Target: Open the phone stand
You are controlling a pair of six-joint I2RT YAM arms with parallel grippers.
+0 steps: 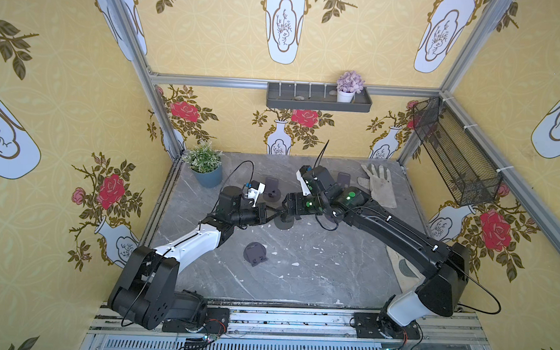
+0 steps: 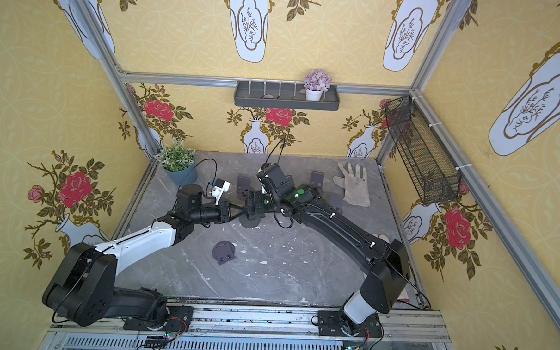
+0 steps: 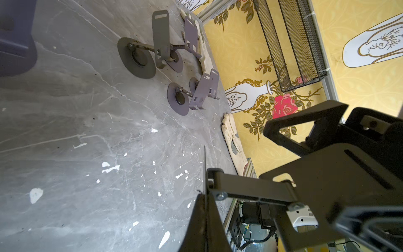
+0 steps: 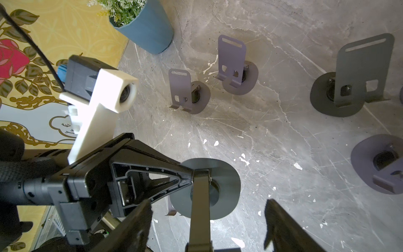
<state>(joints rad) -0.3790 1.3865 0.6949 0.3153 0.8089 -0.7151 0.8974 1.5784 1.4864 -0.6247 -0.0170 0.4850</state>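
The phone stand (image 4: pixel 229 181) is a dark grey metal disc base with a hinged arm (image 4: pixel 199 218) and a slotted plate (image 3: pixel 340 174). It is held well above the table at mid-table in both top views (image 1: pixel 284 222) (image 2: pixel 249 222). My left gripper (image 3: pixel 205 196) is shut on the rim of the disc, seen edge-on in the left wrist view and from the side in the right wrist view (image 4: pixel 190 176). My right gripper (image 4: pixel 208 203) is open, with the stand's arm running between its fingers (image 4: pixel 139 218) and touching neither.
A folded stand (image 1: pixel 255 252) lies nearer the front. Several opened stands (image 4: pixel 233 72) (image 4: pixel 349 87) stand toward the back. A potted plant (image 1: pixel 205 167) is at the back left, a white glove (image 1: pixel 380 187) at the back right, and a mesh basket (image 1: pixel 454 152) hangs on the right wall.
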